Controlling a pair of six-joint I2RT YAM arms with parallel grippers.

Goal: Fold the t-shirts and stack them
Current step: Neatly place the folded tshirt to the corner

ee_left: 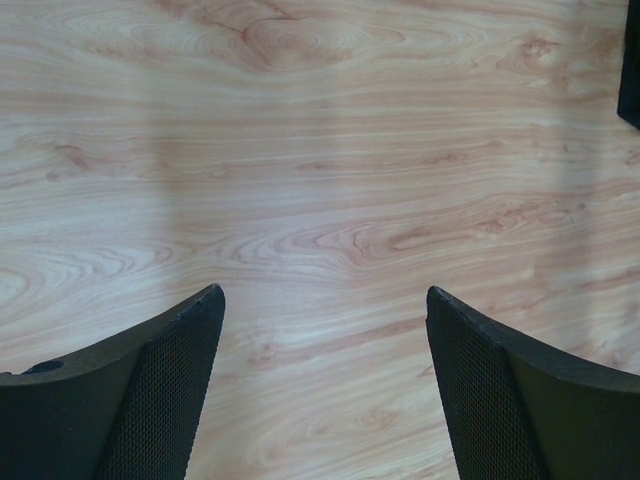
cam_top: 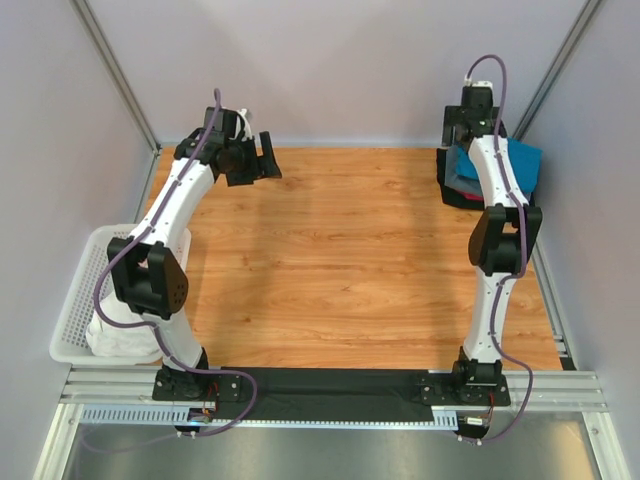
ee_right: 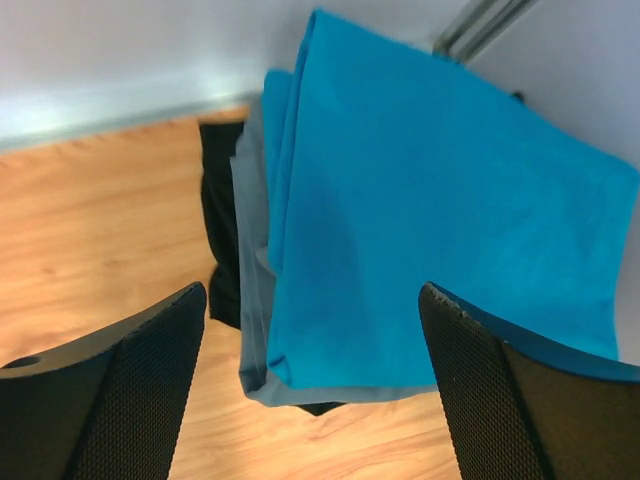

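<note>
A folded stack of t-shirts [cam_top: 505,172] lies at the table's far right corner. The teal-blue one [ee_right: 430,230] is on top, a slate-grey one [ee_right: 252,260] is under it, and a dark one [ee_right: 220,230] is below; a bit of red [cam_top: 466,186] shows at the stack's side. My right gripper [ee_right: 312,290] hovers open and empty above the stack's far left corner, and shows in the top view [cam_top: 470,135]. A white/cream t-shirt [cam_top: 118,338] lies bunched in the basket. My left gripper [cam_top: 255,160] is open and empty above bare wood [ee_left: 322,292] at the far left.
A white mesh laundry basket [cam_top: 85,265] hangs at the table's left edge beside the left arm. Grey walls and metal frame posts close in the back and sides. A black rail [cam_top: 330,382] joins the arm bases at the near edge.
</note>
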